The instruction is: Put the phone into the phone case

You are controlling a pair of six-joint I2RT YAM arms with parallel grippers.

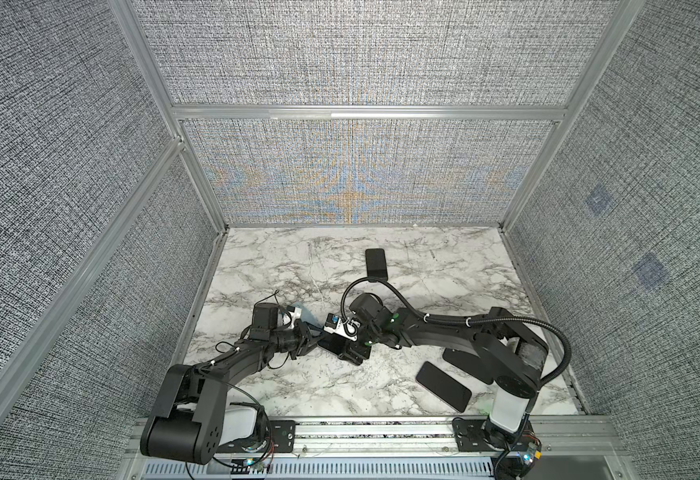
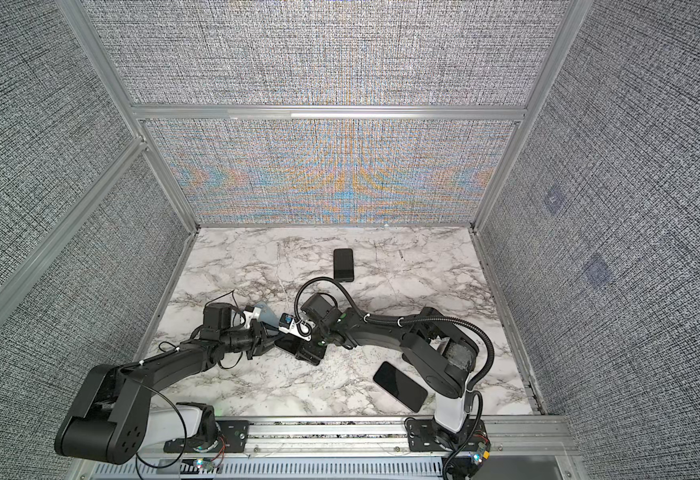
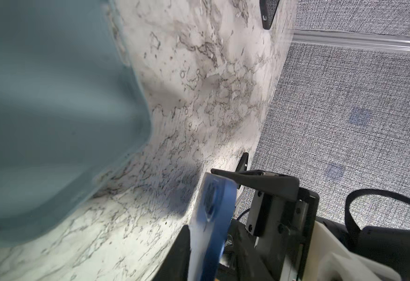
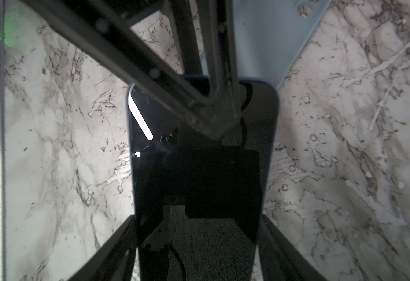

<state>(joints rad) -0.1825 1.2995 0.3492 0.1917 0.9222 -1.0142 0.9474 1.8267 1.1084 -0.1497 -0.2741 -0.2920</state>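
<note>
The phone (image 4: 199,175) has a black screen and a blue rim and hangs just above the marble table (image 1: 298,266), left of centre in both top views. My right gripper (image 4: 199,243) is shut on its two long sides. My left gripper (image 3: 211,255) comes from the other end and is closing on the phone's (image 3: 213,206) short end, one finger (image 4: 211,114) lying over the screen. The light blue phone case (image 4: 272,36) lies flat on the table just beyond the phone, beside the left gripper (image 1: 313,336), with its camera cutout showing. It is a large blur in the left wrist view.
A black phone-like slab (image 1: 376,264) lies far back at centre. Another dark phone (image 1: 443,386) lies near the front right, with a second dark slab (image 1: 460,363) partly under the right arm. Fabric walls enclose the table on three sides.
</note>
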